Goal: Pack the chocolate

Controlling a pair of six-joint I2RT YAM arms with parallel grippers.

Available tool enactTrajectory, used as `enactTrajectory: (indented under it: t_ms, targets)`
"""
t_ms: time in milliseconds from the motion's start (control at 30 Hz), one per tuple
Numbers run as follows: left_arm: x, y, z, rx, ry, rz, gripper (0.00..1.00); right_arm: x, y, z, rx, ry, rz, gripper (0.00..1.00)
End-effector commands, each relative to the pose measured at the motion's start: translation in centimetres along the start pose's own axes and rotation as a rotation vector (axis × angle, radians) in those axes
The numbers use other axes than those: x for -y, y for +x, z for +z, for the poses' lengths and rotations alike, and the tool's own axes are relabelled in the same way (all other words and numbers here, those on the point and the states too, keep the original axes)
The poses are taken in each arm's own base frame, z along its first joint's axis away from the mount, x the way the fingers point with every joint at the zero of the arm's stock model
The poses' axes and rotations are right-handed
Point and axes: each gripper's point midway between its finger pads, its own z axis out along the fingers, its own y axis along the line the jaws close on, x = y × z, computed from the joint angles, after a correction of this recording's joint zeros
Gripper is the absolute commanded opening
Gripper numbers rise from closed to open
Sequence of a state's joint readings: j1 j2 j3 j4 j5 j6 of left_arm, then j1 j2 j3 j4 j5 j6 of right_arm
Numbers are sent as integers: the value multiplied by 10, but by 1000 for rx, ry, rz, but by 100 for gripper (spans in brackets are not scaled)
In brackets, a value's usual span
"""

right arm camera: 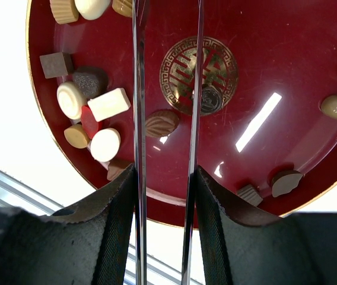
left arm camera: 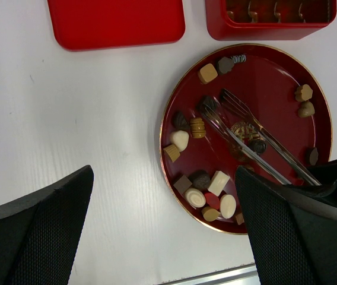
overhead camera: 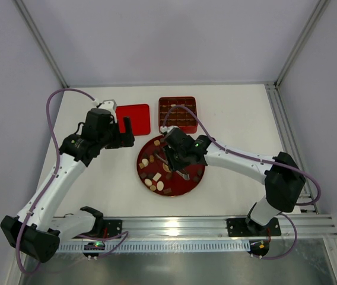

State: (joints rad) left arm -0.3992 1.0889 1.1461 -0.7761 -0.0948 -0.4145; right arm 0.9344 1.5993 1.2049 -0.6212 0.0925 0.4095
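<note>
Several pieces of chocolate [left arm camera: 219, 183], dark, light brown and cream, lie scattered on a round red plate [left arm camera: 275, 77] with a gold emblem. My right gripper [right arm camera: 165, 172] is shut on a pair of metal tongs [right arm camera: 137, 89], whose two arms stand apart over the plate. A brown leaf-shaped chocolate [right arm camera: 161, 123] lies between those arms, untouched. A dark round piece [right arm camera: 210, 98] sits on the emblem. My left gripper [left arm camera: 164, 178] hangs open and empty above the table, left of the plate. From above, the right gripper [overhead camera: 175, 159] is over the plate [overhead camera: 193, 181] and the left gripper [overhead camera: 121, 126] beside it.
A red box with brown compartments [overhead camera: 178, 114] stands just behind the plate, and its flat red lid [overhead camera: 133, 117] lies to its left. An aluminium rail [overhead camera: 216, 225] runs along the near table edge. Walls enclose the table on three sides.
</note>
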Motion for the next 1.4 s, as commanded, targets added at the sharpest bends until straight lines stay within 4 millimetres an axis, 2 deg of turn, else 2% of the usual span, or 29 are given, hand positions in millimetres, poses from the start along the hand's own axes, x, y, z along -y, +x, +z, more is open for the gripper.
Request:
enactTrajectory:
  t_ms: [0,400,633,1000,1367]
  targets:
    - [3,-17,-12,59,10,3,100,-14,-26,-4,71,-38,-14,45]
    - [4,-17,-11,60,12,8,100,-14,-24,2,59,-31,-6,44]
    - [3,-17,-10,59,10,4,100,-15,-28,-3,70,-35,-5,36]
    - [3,-18,-11,62,11,4,100,-8,-45,-27,132,-12,4,35]
    - [5,-18,-11,61,19,-1,100,3,-49,-42,161,8,22,35]
